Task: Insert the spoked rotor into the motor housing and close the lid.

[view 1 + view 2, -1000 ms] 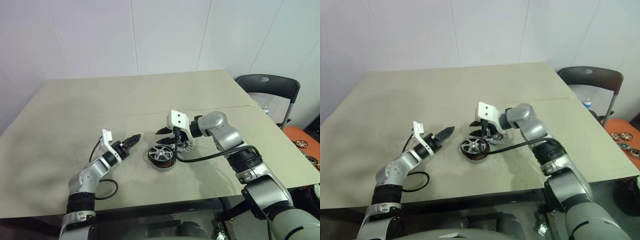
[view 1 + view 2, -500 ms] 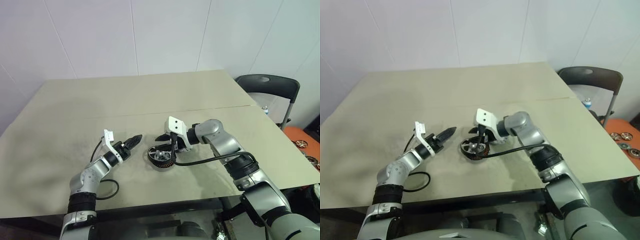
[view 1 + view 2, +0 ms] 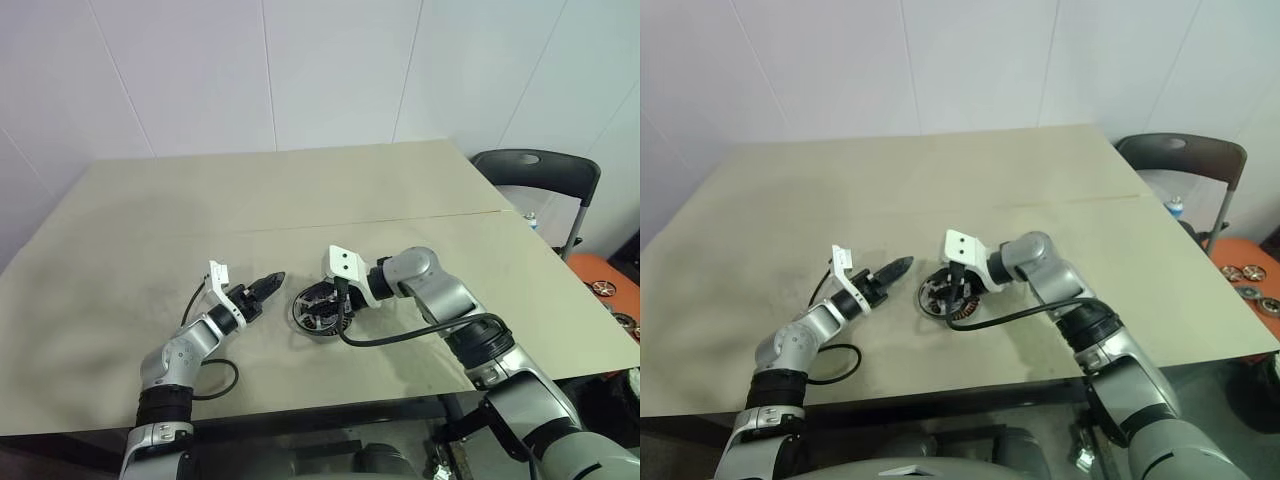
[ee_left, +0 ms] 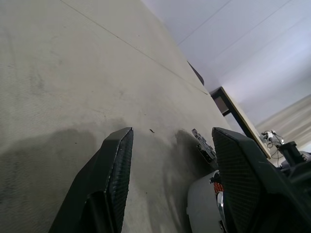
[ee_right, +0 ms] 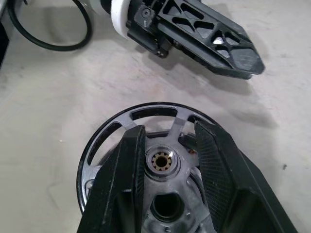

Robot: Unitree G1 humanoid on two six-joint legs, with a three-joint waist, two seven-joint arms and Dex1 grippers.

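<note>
The motor housing lies at the table's middle with the spoked rotor in it, black rim and silver spokes up. My right gripper hangs tilted down right over it. Its fingers straddle the rotor's hub and are shut on the lid, a grey piece with a dark centre, mostly hidden between them. My left gripper hovers level just left of the housing, pointing at it, open with nothing between its fingers.
A black cable loops on the table by my left arm. A black chair stands off the table's back right corner. Small wheels lie on an orange surface beyond the right edge.
My right gripper has moved left and down with the lid, from beside the housing to right over the rotor. The left gripper has stayed still.
</note>
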